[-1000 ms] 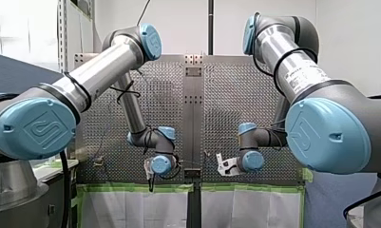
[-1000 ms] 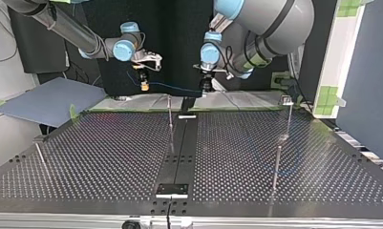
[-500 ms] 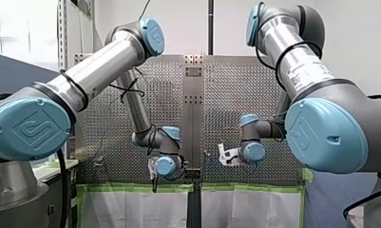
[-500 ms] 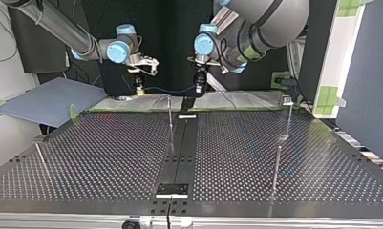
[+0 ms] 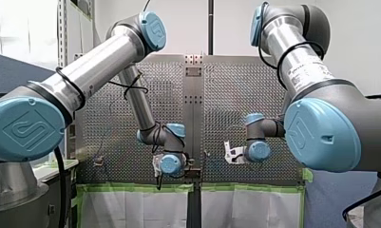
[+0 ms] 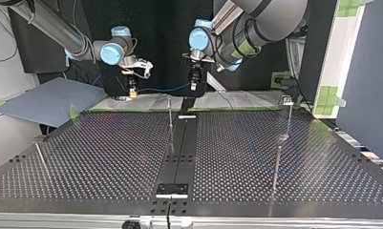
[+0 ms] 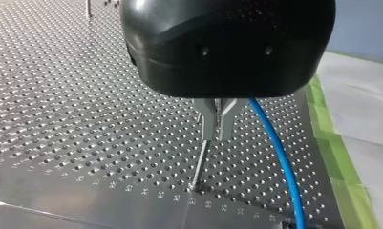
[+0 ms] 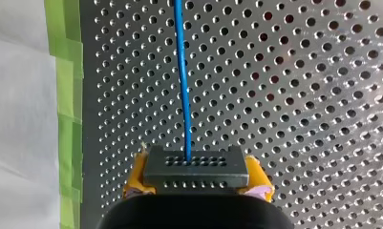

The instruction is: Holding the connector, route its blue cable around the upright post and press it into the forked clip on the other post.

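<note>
Two yellow pads (image 8: 137,177) of my right gripper (image 8: 197,180) are clamped on the short ends of the connector (image 8: 196,167), a flat, dark, rectangular block with rows of tiny holes across its upper face and its front face. The connector lies square between the jaws, and the blue cable (image 8: 182,76) leaves the middle of its upper face. It is a thin, smooth, round cable that runs straight ahead of the gripper over the perforated table (image 8: 299,95). That table is dull grey metal, drilled in a regular grid, and is edged with green tape (image 8: 67,71) next to a white sheet (image 8: 17,119). My left gripper (image 7: 218,126) has a glossy, rounded black housing and two narrow metal fingers drawn together with only a thin seam between them. The cable comes out just beside them and curves away over the table. In the top view it hangs in a shallow span across the upper middle of the frame, from the connector to these closed jaws, which grip it. A slim, bare metal upright post (image 7: 198,164) stands on the table just ahead of the left fingertips, apart from the cable. Near the right edge of the top view another thin post (image 6: 289,119) carries a small fitting at its tip, too small to make out.
</note>
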